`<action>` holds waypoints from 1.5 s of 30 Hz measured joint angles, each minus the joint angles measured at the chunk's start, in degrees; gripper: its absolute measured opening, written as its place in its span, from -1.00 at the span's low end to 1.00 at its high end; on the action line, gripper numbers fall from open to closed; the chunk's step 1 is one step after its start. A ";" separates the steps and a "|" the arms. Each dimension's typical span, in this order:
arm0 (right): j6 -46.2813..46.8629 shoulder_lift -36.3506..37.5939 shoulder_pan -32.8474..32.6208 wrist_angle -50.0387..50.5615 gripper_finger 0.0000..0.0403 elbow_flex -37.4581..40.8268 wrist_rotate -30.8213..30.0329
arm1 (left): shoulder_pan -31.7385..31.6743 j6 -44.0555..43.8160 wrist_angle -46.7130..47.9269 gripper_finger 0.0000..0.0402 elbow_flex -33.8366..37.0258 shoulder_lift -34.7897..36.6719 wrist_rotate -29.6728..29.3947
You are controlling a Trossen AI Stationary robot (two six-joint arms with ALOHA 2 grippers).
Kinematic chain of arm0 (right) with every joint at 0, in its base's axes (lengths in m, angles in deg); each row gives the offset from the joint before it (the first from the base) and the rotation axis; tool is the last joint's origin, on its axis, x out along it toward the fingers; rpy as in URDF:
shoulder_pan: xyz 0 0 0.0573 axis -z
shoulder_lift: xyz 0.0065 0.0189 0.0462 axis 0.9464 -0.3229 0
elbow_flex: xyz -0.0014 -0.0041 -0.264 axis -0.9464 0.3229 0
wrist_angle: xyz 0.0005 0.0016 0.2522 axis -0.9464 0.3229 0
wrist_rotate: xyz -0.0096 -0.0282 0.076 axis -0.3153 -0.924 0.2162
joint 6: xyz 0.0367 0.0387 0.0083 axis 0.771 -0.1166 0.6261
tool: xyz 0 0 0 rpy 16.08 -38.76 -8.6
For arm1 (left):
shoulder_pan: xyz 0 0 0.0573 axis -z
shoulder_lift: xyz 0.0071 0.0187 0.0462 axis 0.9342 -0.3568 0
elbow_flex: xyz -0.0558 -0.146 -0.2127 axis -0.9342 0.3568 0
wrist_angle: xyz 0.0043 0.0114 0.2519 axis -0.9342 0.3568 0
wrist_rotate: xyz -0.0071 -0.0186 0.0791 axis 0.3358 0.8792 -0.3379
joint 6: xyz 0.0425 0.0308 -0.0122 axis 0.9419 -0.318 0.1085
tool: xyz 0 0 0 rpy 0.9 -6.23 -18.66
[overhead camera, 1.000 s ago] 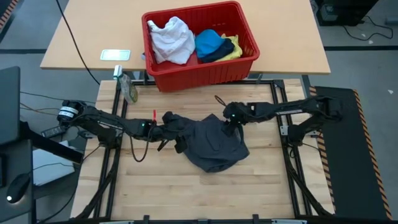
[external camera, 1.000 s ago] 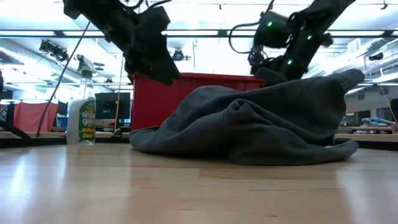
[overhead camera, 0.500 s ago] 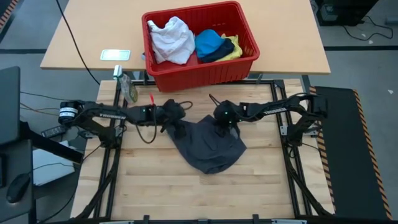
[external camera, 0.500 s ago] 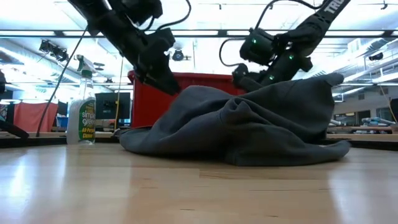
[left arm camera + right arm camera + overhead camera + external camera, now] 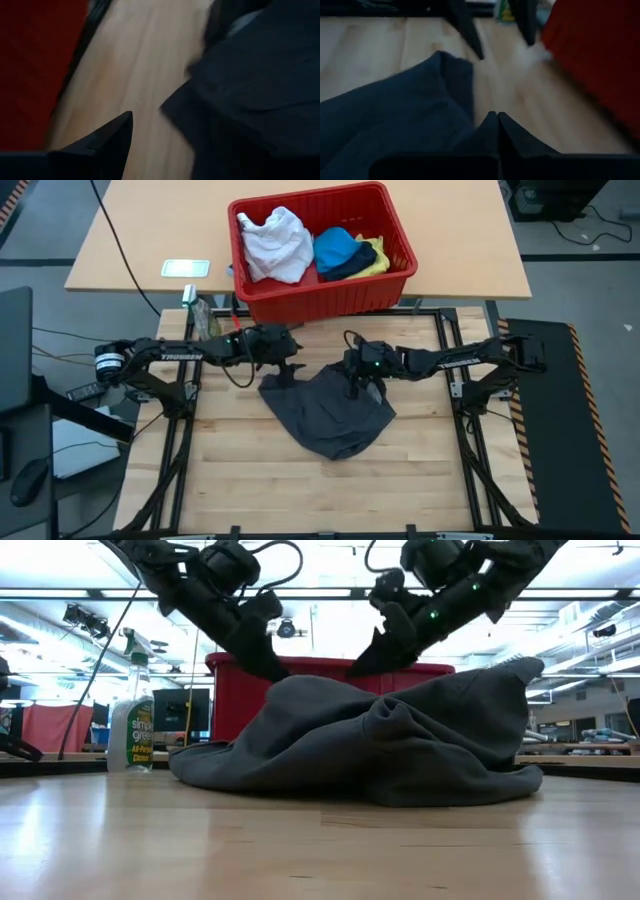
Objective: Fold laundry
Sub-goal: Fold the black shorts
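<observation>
On the wooden table [image 5: 240,480] we have a dark grey garment [image 5: 330,412] lying in a rumpled heap near the middle, its folds rising in a soft mound in the low view. Our left gripper [image 5: 287,370] hangs just above the cloth's back left corner with its fingers apart; we cannot see it holding any cloth. Our right gripper [image 5: 354,385] sits at the back edge of the heap, just right of the left one, its fingers [image 5: 506,131] pressed together; we cannot tell whether any cloth is pinched between them. Behind the table, on a separate tan desk [image 5: 140,240], a red basket [image 5: 330,298] holds the white [image 5: 275,245], bright blue [image 5: 335,247], dark navy [image 5: 350,268] and yellow [image 5: 375,258] garments. A spray bottle [image 5: 205,320] stands by the table's back left corner.
</observation>
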 joint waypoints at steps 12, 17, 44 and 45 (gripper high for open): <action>7.23 0.84 -0.63 -3.62 -0.86 -0.02 -14.48 | -4.15 4.76 -3.08 0.34 -0.07 0.00 11.27; 22.44 1.24 5.24 0.79 -0.56 -0.02 -8.17 | -6.90 1.97 2.22 0.34 -0.07 0.00 11.27; 16.25 0.94 12.46 9.48 0.28 -6.34 -1.13 | -12.31 -19.65 -30.02 0.34 29.24 2.08 10.92; 16.21 0.78 12.57 11.89 0.29 -7.55 -0.76 | -12.75 -20.15 -30.76 0.34 29.77 2.74 10.87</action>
